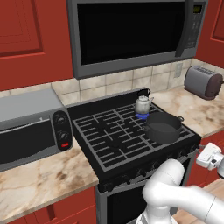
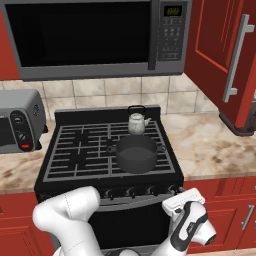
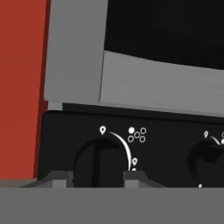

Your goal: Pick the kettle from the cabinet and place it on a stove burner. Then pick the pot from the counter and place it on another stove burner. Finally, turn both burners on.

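At the front panel of the stove (image 1: 109, 173), low at its right end, the gripper (image 3: 97, 177) is set on a round black knob (image 3: 101, 159): in the hand view its two dark fingertips stand on either side of the knob's lower part, partly closed, and they seem to pinch it, though the contact itself is hidden at the bottom edge. The kettle (image 1: 142, 103) already sits on the back right burner, where a small blue flame (image 1: 142, 115) shows under it, and the pot (image 1: 162, 126) sits on the front right burner (image 2: 136, 167), just in front of the kettle and not touching it. I judge that the pot's burner is the one not yet lit. The knob is a hard, stiff, smooth part, so it can slip between the pads; it is best held across its raised middle ridge, squarely, and turned without pulling. A second knob (image 3: 209, 159) stands near on one side, and the red cabinet front (image 3: 19, 87) lies close on the other, so there is little room for sideways motion. The grey oven door edge (image 3: 162, 85) lies below the panel and does not block rising. Behind the hand, toward the room, the space looks open for drawing back. On the counter (image 2: 210, 145) the toaster (image 1: 203, 82) and the toaster oven (image 1: 30, 127) stand well apart from the work.
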